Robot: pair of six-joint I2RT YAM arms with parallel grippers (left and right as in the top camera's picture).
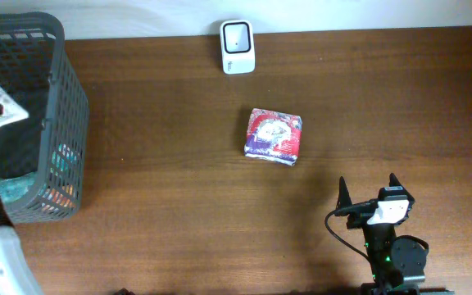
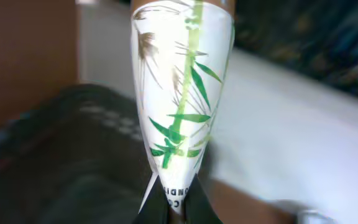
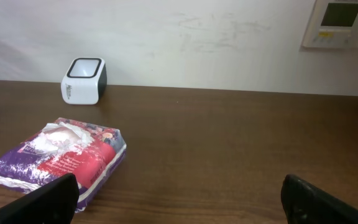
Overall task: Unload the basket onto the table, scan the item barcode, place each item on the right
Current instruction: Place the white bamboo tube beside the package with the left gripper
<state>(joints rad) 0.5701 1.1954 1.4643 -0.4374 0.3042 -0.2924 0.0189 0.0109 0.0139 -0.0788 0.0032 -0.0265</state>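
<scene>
- The right gripper (image 1: pixel 368 182) sits at the table's near edge, on the right side. Its two dark fingers are spread wide with nothing between them, and they point toward the far wall.
- The table (image 1: pixel 179 205) is dark brown wood grain.
- At the left side, the left gripper (image 2: pixel 174 210) is pressed tight on the bottom edge of a white bamboo-print pack (image 2: pixel 182 81). This pack is the item to be scanned.
- In the left wrist view the pack rises upright from the pinch, narrow at the fingers and widening toward the top. Green leaves and a stalk are printed on it, along with some dark lettering just above the pinch that is too cut off to read.
- In the overhead view the pack shows as a white sliver over the open top of the grey mesh basket (image 1: pixel 64 98), well apart from the scanner.
- Through the basket's mesh wall some coloured packets (image 1: pixel 64 164) can be seen; what they are cannot be told.
- Near the middle of the table a red and purple pack (image 1: pixel 274 136) lies flat, apart from both grippers and ahead of the right one, to its left.
- Farther back, the white scanner (image 1: pixel 238 47) with its dark window stands at the table's far edge, beyond the red and purple pack.
- Behind the table is a pale wall (image 3: pixel 197 43), with a white wall panel (image 3: pixel 340 23) mounted at the upper right.
</scene>
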